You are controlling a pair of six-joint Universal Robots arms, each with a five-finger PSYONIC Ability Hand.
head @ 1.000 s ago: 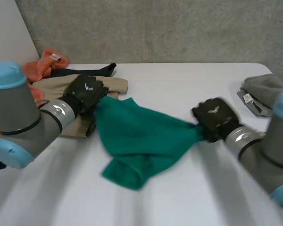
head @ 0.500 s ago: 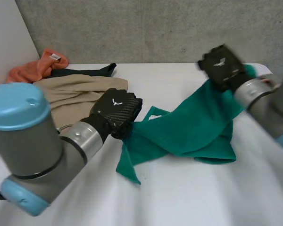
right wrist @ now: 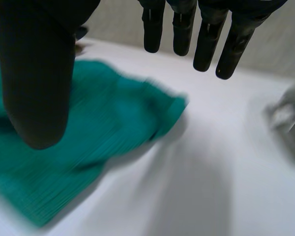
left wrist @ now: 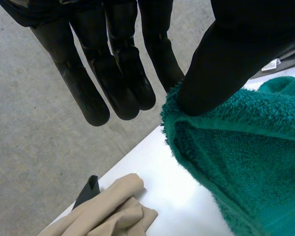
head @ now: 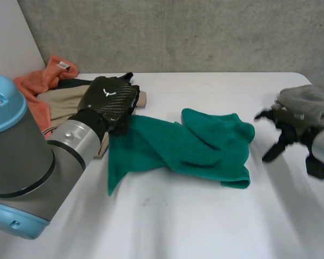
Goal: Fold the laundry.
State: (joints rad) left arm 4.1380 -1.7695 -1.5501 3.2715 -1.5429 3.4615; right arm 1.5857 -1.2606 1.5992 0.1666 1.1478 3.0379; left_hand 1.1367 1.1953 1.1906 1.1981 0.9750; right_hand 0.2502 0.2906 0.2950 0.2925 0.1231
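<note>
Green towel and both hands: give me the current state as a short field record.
green towel: crumpled, loosely doubled over, on the white table
left hand: open, thumb on the towel's corner, fingers straight
right hand: open, apart from the towel, holding nothing
by left hand: beige garment, orange towel
by right hand: grey cloth

Teal terry towel lies rumpled, partly doubled over, on the white table
</note>
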